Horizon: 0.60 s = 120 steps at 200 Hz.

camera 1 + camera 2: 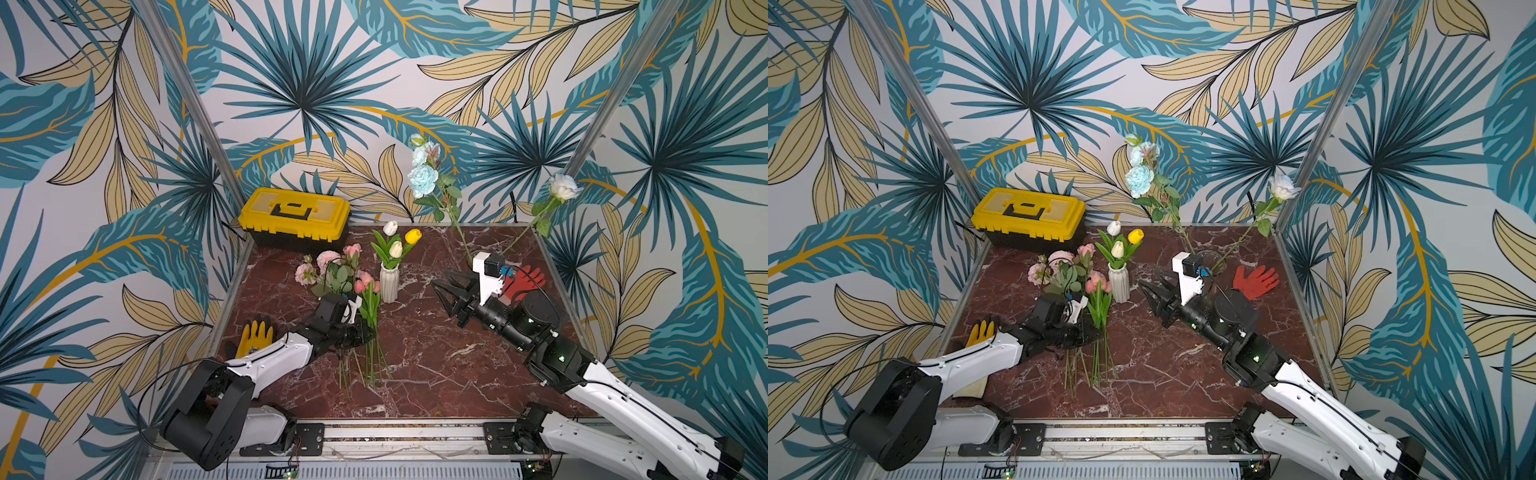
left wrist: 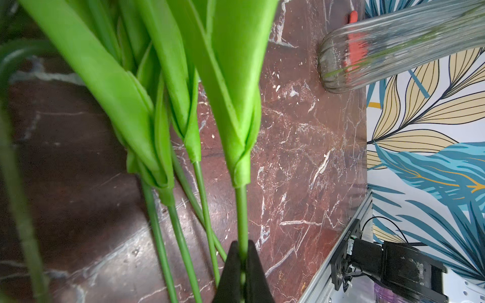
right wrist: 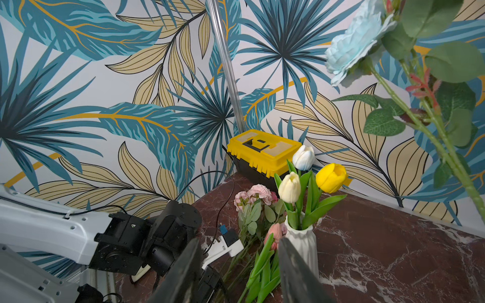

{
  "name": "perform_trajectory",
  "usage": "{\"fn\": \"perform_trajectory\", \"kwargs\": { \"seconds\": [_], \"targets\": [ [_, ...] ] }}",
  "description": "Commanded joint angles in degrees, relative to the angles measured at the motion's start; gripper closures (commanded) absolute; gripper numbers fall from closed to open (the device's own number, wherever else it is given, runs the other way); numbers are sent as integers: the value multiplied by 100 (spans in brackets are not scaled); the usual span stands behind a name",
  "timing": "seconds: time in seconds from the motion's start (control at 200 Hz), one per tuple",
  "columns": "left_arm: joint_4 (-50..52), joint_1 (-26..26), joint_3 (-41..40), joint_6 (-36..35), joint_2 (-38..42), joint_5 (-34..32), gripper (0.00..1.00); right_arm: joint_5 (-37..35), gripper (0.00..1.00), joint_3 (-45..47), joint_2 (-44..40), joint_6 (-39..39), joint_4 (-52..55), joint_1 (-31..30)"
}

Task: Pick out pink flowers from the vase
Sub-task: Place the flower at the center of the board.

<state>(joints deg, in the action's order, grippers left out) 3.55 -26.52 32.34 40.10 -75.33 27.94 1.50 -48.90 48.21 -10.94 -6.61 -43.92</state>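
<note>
Left gripper [image 2: 243, 246]: clenched on a single pink tulip stem [image 2: 242, 210], low over the counter [image 1: 436, 365]. Pink tulips [image 1: 365, 283] and pink peonies [image 1: 321, 262]: out of any vase, bunched beside that gripper, just left of the white vase [image 1: 389, 282]. Their long axis runs front to back, blooms toward the back, cut ends toward the front edge. Right gripper [image 1: 441, 298]: partly parted, empty, on the white vase's other side. Nearer arm: left, judged best placed to set the stem down.
</note>
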Motion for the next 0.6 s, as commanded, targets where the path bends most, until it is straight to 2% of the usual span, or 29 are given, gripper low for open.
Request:
{"fn": "perform_trajectory", "kwargs": {
  "seconds": [0.0, 0.436, 0.596],
  "targets": [
    [59, 49, 360, -121, -6, -151, 100, -27, 51, 173, -31, -105, -59, -20],
    [118, 249, 239, 42, -103, -512, 97, -17, 51, 267, 17, -137, -147, -20],
    [352, 258, 220, 44, -12, -784, 87, 17, 51, 316, 16, -197, -217, -20]
  ]
}}
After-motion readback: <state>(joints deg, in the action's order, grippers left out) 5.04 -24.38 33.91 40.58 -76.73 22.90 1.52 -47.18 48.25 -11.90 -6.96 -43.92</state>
